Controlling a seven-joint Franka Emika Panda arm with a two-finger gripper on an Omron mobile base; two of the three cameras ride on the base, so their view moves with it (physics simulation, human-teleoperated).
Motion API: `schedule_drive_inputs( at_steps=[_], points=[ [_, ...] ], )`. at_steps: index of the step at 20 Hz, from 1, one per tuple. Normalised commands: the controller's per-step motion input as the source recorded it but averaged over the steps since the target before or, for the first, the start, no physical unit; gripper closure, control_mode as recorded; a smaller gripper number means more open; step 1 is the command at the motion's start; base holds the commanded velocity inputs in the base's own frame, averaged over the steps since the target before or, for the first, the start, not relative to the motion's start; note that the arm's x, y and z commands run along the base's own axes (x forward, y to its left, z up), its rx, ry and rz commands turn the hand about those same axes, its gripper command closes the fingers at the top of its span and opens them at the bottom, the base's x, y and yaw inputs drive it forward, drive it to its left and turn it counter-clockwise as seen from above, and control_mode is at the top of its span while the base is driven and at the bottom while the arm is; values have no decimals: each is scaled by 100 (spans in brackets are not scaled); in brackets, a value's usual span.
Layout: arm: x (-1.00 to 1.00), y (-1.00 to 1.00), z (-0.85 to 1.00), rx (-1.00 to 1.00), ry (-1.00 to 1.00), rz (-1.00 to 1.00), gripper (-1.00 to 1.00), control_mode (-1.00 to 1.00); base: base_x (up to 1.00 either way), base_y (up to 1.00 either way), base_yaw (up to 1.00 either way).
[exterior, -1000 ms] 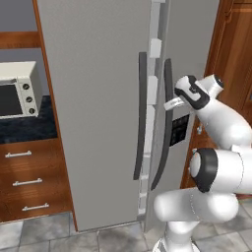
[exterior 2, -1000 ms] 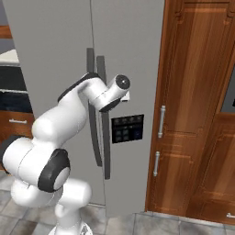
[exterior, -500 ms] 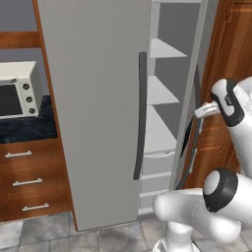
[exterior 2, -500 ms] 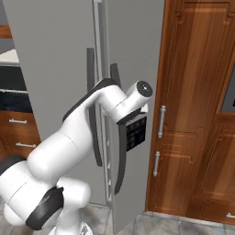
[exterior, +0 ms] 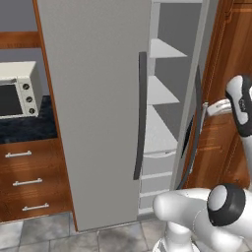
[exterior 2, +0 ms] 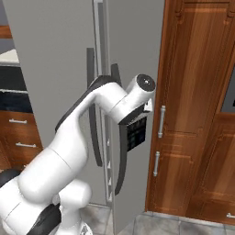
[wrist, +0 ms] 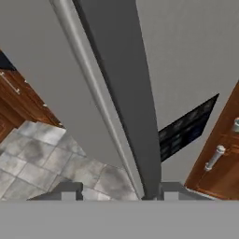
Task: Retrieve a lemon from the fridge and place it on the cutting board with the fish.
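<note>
Grey fridge (exterior: 98, 98) door handle between claw (wrist: 116, 191) tips, jaws parted, not clamped

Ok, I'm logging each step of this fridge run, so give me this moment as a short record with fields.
fridge: right door swung partly open, left door closed
inside: white shelves and drawers visible, no lemon visible
gripper: at the right door's dark handle, fingers either side of it
grip: cannot tell if clamped
nearby: toaster oven on the counter to the left
</note>
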Motion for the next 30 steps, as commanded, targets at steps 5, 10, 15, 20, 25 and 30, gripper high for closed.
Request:
schedule_drive_inputs(
  at_steps=[5, 10, 15, 20, 25, 30],
  points=[
    [-12, 71, 35, -46, 15, -3, -100, -100, 0, 0, 0],
    [-1, 97, 7, -72, 22, 0, -100, -100, 0, 0, 0],
    [19, 79, -8, -65, 25, 0, -100, -100, 0, 0, 0],
    [27, 20, -40, -31, 6, 0, -100, -100, 0, 0, 0],
    [72, 0, -24, -6, 6, 2, -100, -100, 0, 0, 0],
    [64, -15, -8, 0, 2, 6, -100, -100, 0, 0, 0]
  ],
)
